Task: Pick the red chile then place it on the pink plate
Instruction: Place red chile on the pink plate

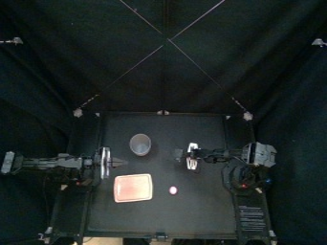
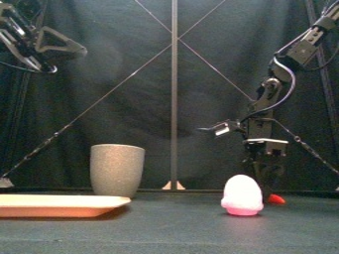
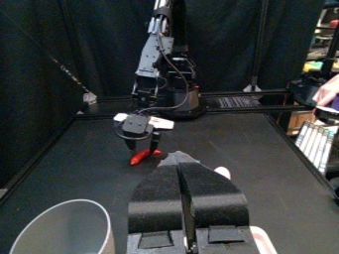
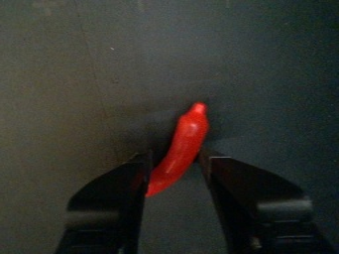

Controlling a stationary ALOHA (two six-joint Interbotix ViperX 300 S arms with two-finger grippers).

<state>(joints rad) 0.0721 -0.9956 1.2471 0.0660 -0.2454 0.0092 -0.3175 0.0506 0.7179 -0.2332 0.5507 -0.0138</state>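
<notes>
Right wrist view: we see right hand [image 4: 175,161] spread, red chile [image 4: 179,154] lying on surface [image 4: 79,60] between its jaws, not pinched yet. Over there pink plate [image 1: 134,189] well apart, no chile on it. Also left hand [image 3: 185,162] pressed together, resting at left. Grab, lift, carry, drop all left, we think.

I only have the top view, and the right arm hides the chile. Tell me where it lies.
Observer: The red chile lies on the table, lined up between the open jaws of the right gripper.
Operator: Report what crowds it.
Observer: A white and pink toy stands just in front of it, hiding part of it in the front view.
Operator: Now the other arm.
Observer: The left gripper has its jaws shut.
</notes>
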